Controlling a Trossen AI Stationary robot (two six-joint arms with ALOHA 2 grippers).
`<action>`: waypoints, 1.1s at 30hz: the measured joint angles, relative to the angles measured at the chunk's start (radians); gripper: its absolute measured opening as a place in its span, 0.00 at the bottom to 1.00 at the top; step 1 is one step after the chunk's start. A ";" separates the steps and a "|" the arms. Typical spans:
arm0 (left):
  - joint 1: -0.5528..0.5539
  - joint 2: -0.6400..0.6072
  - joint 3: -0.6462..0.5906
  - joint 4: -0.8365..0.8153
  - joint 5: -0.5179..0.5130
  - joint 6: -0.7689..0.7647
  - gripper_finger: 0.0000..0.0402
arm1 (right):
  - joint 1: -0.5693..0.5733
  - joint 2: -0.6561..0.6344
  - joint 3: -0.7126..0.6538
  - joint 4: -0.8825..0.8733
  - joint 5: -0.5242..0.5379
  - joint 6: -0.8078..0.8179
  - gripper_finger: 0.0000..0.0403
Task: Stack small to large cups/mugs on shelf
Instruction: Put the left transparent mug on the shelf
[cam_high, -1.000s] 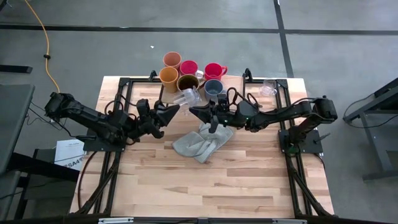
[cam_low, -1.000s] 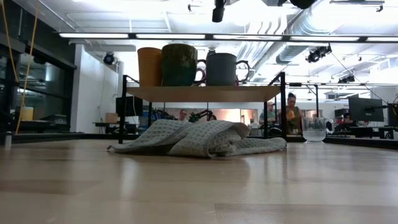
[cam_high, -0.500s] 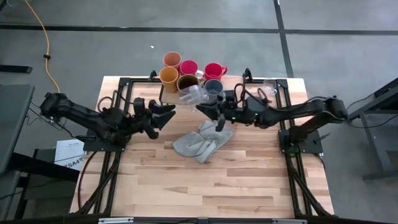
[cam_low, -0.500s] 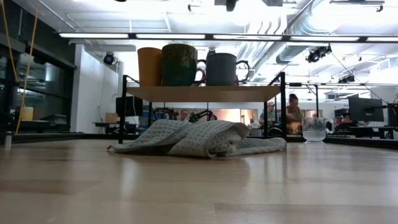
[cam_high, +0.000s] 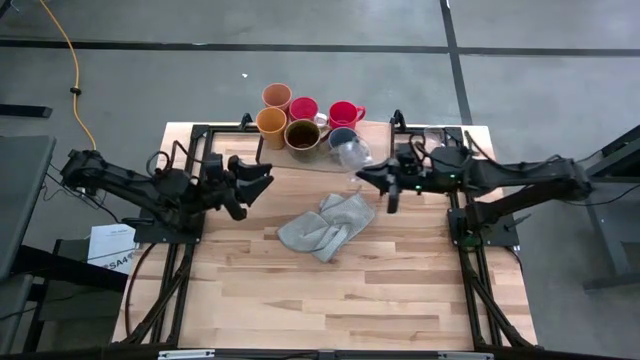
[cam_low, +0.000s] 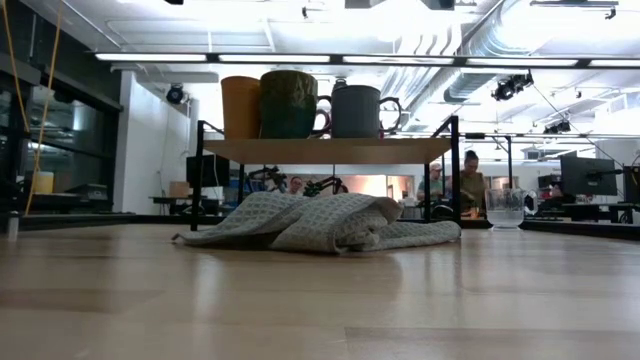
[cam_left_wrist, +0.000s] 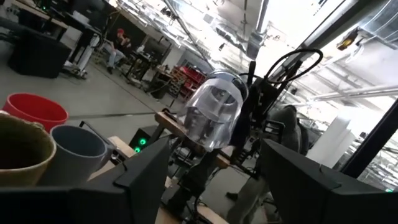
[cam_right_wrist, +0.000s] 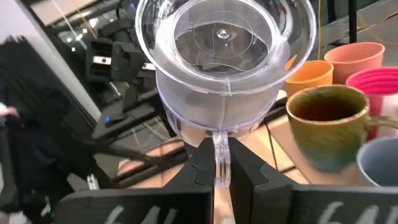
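Since a second ago the right hand (cam_high: 372, 177) has pulled back toward its own side of the surface (cam_high: 330, 290), carrying the clear glass cup (cam_high: 352, 155) away from the spot between the two arms, and the left hand (cam_high: 262, 176) has drawn back and spread its fingers wide, holding nothing. From the right wrist, the dark fingertips (cam_right_wrist: 200, 163) are pinched tight on the glass cup's handle (cam_right_wrist: 221, 155), the bowl of the cup tipped toward the camera. From above the cup hangs just beside the grey-blue mug (cam_high: 337, 136), partly covering it.

On the shelf (cam_low: 330, 150) stand the peach-orange tumbler (cam_high: 276, 95), the yellow mug (cam_high: 270, 123), the brown mug (cam_high: 302, 133) and two red mugs (cam_high: 304, 108) (cam_high: 343, 112). The low view shows only three of them; the rest are hidden behind, and both hands are out of its picture.

A second glass cup (cam_high: 433, 138) sits near the surface's far right corner, half masked by the right arm. The grey cloth (cam_high: 325, 227) lies crumpled in the middle of the surface. People show small and blurred in the room beyond.
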 joint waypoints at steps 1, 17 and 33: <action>0.000 0.008 0.001 0.002 0.000 0.000 0.60 | 0.003 -0.018 0.000 -0.028 0.000 -0.007 0.00; 0.000 0.080 0.010 -0.043 -0.001 0.017 0.60 | 0.055 -0.236 0.000 -0.579 0.105 0.138 0.00; 0.000 0.467 0.419 -0.469 -0.004 0.462 0.60 | 0.055 -0.217 0.000 -0.627 0.051 0.183 0.00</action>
